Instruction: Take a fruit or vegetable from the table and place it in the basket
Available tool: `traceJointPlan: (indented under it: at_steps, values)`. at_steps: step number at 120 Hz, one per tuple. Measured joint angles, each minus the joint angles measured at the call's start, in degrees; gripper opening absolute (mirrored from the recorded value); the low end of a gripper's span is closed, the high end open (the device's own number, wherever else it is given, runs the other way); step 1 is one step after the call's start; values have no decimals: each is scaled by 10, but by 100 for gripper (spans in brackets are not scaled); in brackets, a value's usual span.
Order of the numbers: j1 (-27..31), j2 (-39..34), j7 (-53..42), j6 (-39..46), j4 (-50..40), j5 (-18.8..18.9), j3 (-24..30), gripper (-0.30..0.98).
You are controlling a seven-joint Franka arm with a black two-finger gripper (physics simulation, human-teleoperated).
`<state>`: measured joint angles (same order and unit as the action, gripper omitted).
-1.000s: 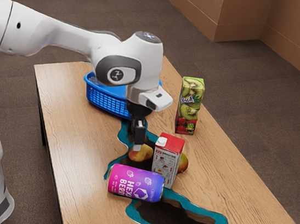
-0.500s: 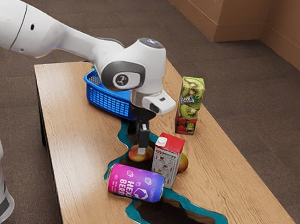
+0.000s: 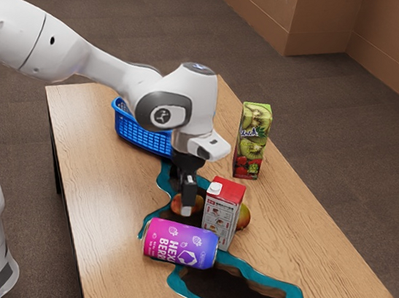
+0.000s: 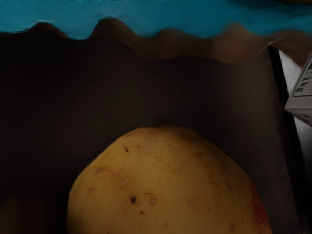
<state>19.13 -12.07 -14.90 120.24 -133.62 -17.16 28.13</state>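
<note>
My gripper (image 3: pixel 182 197) is low over the table, its fingers apart around a red-yellow fruit (image 3: pixel 176 204); the nearer fingertip hangs in front of the fruit and covers part of it. From the wrist view, the yellow, speckled skin of that fruit (image 4: pixel 168 185) is large and close under the hand. Whether the fingers touch it cannot be made out. Another fruit (image 3: pixel 244 216) is mostly hidden behind the red-topped carton. The blue basket (image 3: pixel 139 137) stands behind the hand, partly covered by it.
A purple-pink can (image 3: pixel 180 244) lies close in front of the fruit. The red-topped carton (image 3: pixel 224 215) stands right beside it, and a tall kiwi juice carton (image 3: pixel 253 140) is farther back. A teal-edged dark patch (image 3: pixel 242 290) runs along the table (image 3: pixel 109 242).
My hand has come down lower over the fruit, its fingertips moving down beside it. Fruit, can and cartons have kept their places.
</note>
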Motion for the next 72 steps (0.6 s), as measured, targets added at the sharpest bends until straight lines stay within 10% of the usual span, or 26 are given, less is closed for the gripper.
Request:
traceJointPlan:
  at_steps: [15, 34, 72]
  values:
    - [0, 8, -1, 10, 0, 0, 0, 63]
    - [1, 18, -4, 21, 0, -7, 0, 97]
    - [-6, 2, -8, 31, -4, -4, 1, 50]
